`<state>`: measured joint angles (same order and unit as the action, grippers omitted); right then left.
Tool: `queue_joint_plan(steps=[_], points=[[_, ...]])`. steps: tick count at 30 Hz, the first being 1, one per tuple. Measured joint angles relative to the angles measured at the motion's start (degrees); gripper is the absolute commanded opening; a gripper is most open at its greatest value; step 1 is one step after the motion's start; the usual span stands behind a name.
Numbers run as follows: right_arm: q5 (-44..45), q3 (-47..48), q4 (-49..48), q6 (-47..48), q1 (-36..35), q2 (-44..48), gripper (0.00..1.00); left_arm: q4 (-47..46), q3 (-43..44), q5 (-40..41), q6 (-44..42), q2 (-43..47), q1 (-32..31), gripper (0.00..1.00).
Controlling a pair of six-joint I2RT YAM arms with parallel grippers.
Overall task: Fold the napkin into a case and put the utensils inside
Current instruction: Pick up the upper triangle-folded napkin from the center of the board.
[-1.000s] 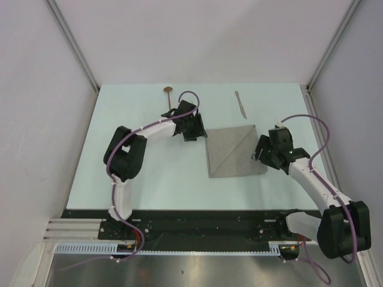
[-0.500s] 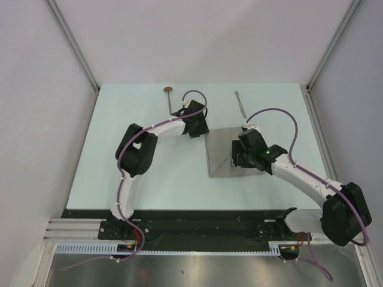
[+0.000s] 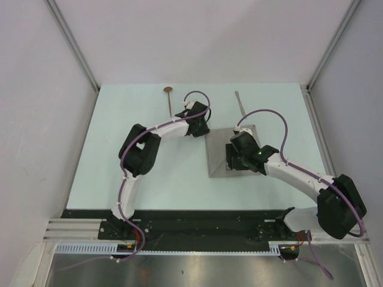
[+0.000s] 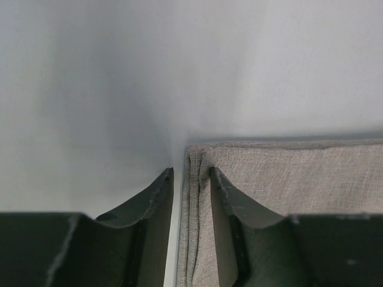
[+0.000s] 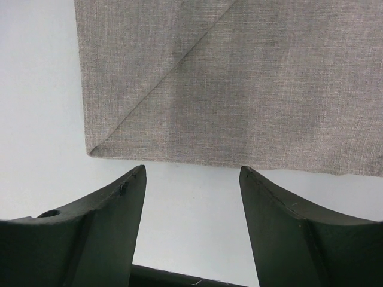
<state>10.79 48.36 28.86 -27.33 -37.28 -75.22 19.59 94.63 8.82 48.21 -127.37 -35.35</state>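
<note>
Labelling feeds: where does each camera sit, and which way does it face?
Top external: above, behind the bases, looking down on left arm, right arm and the folded grey-beige woven napkin.
Left wrist: looks along its fingers straddling the napkin's edge.
Right wrist: looks past its fingers at the napkin's diagonal fold.
All share the napkin.

No legible text, label, brand, number or sign in any of the three views.
</note>
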Motion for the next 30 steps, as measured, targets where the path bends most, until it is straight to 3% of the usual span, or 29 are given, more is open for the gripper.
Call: queue_joint_plan(steps=[11,21,30], points=[[0.9,1.5,-1.4,0.4,-5.7,-5.2,0.69,-3.5,-1.2,0.1,1.9,-0.1,-0.6,0.33],[0.6,2.1,-2.9,0.5,-7.0,-5.9,0.71,-4.4,-2.1,1.1,2.8,-0.1,-0.7,0.0],[-0.7,4.4,-7.3,4.7,-12.8,-12.2,0.51,-3.7,-3.3,-0.6,3.8,0.9,-0.6,0.0]])
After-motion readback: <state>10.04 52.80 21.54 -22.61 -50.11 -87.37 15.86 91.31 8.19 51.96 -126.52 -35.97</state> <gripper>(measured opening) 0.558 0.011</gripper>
